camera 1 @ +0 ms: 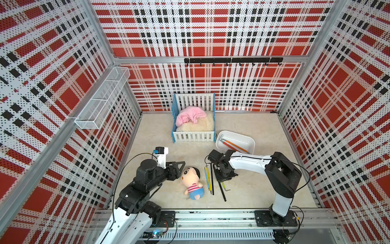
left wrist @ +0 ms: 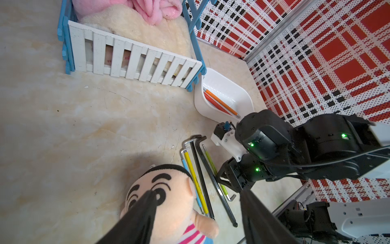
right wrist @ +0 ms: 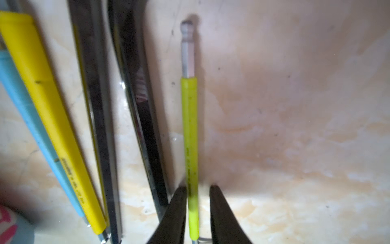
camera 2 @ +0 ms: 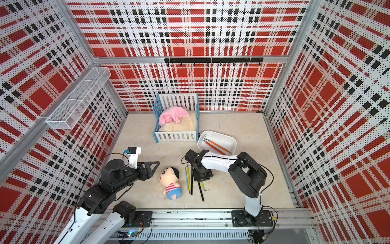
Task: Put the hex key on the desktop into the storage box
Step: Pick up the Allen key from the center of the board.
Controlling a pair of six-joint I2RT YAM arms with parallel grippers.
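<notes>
Bare desktop (camera 1: 263, 186) lies open on the right, between the right arm (camera 1: 249, 160) and the wall (camera 1: 337, 147), and at the far left beside the crib (camera 1: 193, 136). The plush doll (camera 1: 193, 182) crowds the row of hex keys (camera 1: 209, 178) from the left. The lime key (right wrist: 190, 137), rightmost, has clear surface to its right and only a thin slot toward the black key (right wrist: 135, 105). The arm's forearm bars the storage box's (camera 1: 236, 133) near side, the crib its left. Two orange keys (camera 1: 234, 144) slant across its floor, leaving the far-right part free.

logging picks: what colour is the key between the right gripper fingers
Lime green hex key, right wrist view.
</notes>
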